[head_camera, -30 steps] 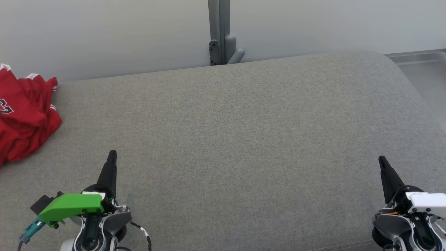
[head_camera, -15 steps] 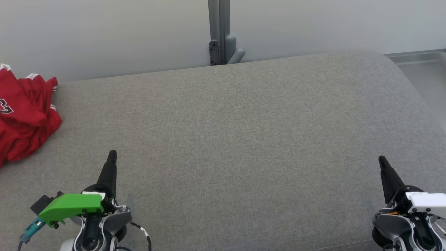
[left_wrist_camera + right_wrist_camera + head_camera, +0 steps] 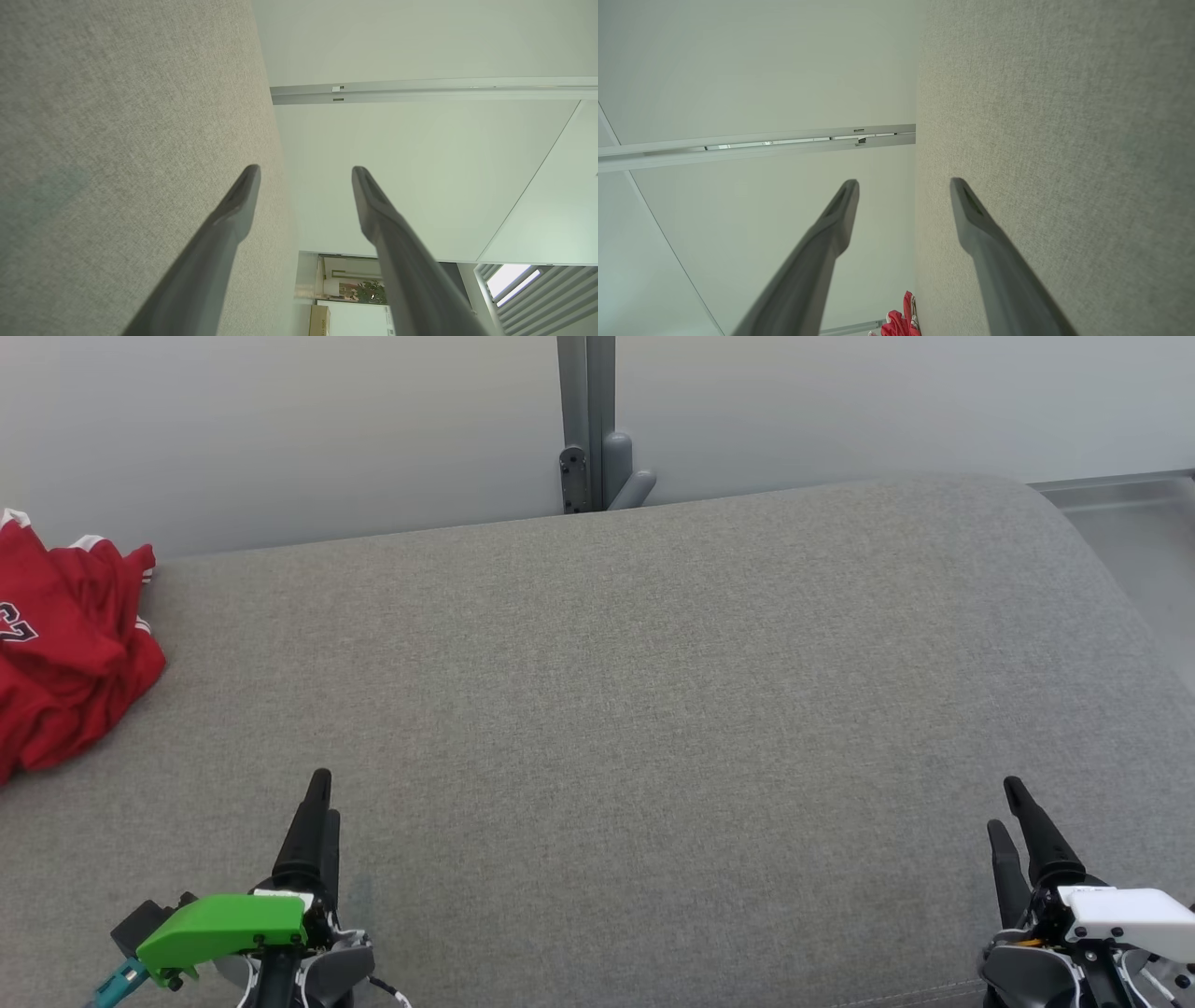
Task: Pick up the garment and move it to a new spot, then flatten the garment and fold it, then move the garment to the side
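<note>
garment [image 3: 65, 644] crumpled, far left on grey cushion [image 3: 597, 709] | head: left gripper [image 3: 325, 795], right gripper [image 3: 1004, 805] at near edge, well apart from it | left wrist: jaws wide, empty | right wrist: jaws wide, empty | risk: loose pile, shallow pinch grabs one layer and it slips

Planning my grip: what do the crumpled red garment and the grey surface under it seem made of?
Crumpled red garment: likely thin jersey knit, soft-looking; it bunches in loose folds, with white trim.
Grey cushioned surface: woven upholstery fabric, matte; fine flecked weave shows, edges rounded.
</note>
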Robot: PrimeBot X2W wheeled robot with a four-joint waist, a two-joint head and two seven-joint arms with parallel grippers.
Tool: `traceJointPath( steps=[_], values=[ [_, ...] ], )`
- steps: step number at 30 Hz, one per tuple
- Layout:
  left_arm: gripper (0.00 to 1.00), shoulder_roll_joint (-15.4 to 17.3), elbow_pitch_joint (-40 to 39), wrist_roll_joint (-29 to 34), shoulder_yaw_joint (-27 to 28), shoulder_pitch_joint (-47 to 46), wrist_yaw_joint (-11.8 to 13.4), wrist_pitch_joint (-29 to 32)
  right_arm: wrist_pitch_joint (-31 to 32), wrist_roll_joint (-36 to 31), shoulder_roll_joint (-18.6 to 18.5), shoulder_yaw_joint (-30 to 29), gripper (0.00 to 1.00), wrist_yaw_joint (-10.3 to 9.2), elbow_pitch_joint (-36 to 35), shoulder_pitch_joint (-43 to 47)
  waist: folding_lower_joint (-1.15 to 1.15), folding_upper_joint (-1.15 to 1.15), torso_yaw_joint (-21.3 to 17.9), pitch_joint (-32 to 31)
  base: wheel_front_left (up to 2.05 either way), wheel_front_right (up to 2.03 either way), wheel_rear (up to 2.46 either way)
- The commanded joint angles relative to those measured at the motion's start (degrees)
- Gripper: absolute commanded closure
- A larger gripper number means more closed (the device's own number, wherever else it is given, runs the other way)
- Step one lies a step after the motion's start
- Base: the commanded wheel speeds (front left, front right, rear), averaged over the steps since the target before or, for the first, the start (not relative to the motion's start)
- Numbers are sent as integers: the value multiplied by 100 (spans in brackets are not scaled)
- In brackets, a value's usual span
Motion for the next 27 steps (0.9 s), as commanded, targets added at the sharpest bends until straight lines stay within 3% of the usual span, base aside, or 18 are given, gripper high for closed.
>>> traceJointPath(
  steps=[1,11,27],
  values=[
    [0,19,-128,144,-22,-62,7,-59,-67,-93,-48,31,0,0,-135,-15,0,0,1,-2,0,0,0],
    [0,25,-385,837,-181,37,154,-296,-348,-840,-60,80,0,1,-357,86,0,0,6,-26,0,0,0],
    [0,35,-816,2338,-386,203,474,-621,-739,-2826,-76,360,0,1,-864,225,0,0,65,-61,0,0,0]
  ],
)
